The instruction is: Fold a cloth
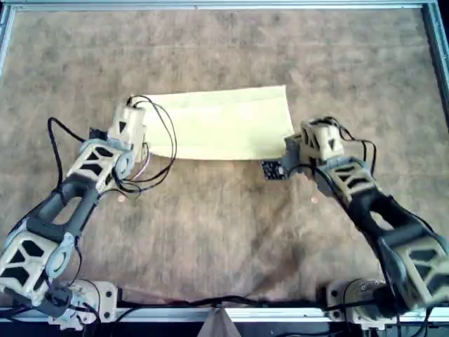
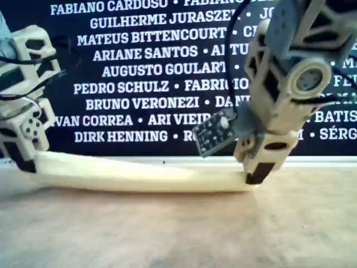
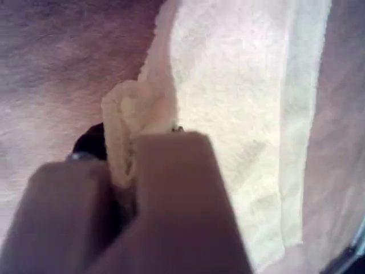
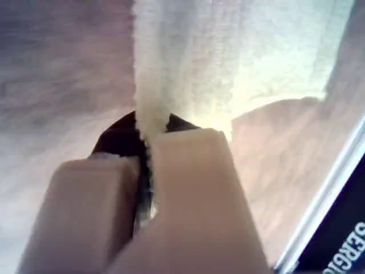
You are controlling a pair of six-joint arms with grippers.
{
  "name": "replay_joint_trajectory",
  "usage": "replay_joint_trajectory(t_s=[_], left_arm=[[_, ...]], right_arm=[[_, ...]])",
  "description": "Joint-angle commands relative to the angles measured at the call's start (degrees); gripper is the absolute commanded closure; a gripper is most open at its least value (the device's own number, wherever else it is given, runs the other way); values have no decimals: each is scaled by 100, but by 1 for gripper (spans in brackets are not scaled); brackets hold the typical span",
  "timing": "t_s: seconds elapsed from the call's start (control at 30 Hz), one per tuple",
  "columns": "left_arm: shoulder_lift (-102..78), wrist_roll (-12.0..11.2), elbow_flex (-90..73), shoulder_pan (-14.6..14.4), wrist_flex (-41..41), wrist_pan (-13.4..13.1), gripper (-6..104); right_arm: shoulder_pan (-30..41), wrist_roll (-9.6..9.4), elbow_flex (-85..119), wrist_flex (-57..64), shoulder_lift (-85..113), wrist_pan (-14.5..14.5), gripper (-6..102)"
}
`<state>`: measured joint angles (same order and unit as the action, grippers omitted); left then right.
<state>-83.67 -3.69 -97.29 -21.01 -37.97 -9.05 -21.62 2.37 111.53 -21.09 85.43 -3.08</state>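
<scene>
Brown matting is carrying the cloth. My first gripper and my second gripper are each pinching cloth; matching their travel should be keeping edges aligned.

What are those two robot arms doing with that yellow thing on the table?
They are folding a pale yellow cloth on a brown table. Each arm has one end of it pinched: my first claw is shut on a bunched edge, and my second claw is shut on another edge. In the overhead view the cloth lies as a folded band stretched between the two arms.
</scene>
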Motion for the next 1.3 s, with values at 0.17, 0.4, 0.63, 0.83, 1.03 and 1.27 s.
replay_joint_trajectory(t_s=[0.17,0.4,0.63,0.83,1.03,1.27], left_arm=[[-466,35,-527,26,53,-9,96],[-1090,26,-1116,26,44,0,96],[-1846,26,-1819,26,44,0,96],[-1846,26,-2101,26,53,0,95],[-1846,26,-2109,26,62,0,79],[-1863,-44,-2241,53,44,-97,35]], right_arm=[[62,35,1099,202,1925,-9,96],[53,26,1652,149,2364,-9,96],[44,35,1679,158,2250,0,96],[44,35,1679,211,2241,0,95],[88,44,1863,237,2276,-9,91],[132,44,2470,255,2391,-97,53]])
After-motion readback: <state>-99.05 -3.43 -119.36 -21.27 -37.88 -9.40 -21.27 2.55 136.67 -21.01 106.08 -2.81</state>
